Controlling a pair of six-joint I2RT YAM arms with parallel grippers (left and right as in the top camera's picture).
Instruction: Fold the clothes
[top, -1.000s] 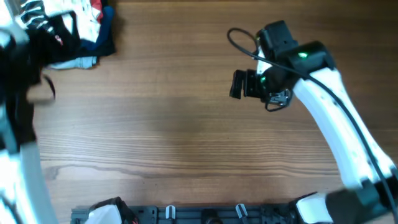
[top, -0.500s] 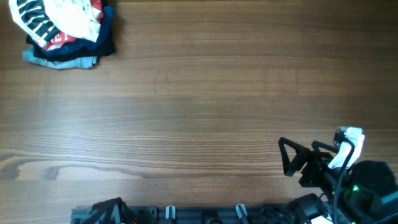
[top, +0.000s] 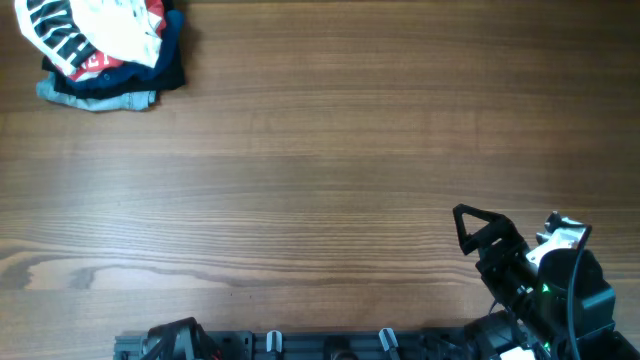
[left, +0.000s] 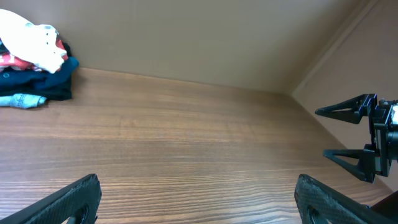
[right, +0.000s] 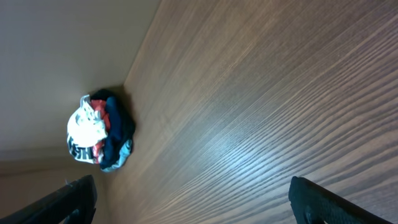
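Observation:
The white T-shirt (top: 108, 27) with black lettering lies bunched on top of a pile of garments at the table's far left corner. It also shows in the left wrist view (left: 28, 38) and in the right wrist view (right: 86, 129). My right gripper (top: 460, 232) is open and empty at the front right of the table, far from the pile; the left wrist view shows it too (left: 339, 134). My left gripper (left: 199, 202) is open and empty high over the table; it is outside the overhead view. The right wrist view shows its own fingers (right: 199, 202) wide apart over bare wood.
Under the white T-shirt lie a red shirt with white letters (top: 95, 65), dark navy garments (top: 165, 60) and a light-blue one (top: 95, 97). The wooden table (top: 320, 180) meets a plain wall at the back (left: 186, 37). A rail of arm mounts (top: 300, 342) runs along the front edge.
One second ago the left arm was over the pile and the right arm hung mid-table at the right. Both have pulled back toward the front; the right gripper now sits at the front right.

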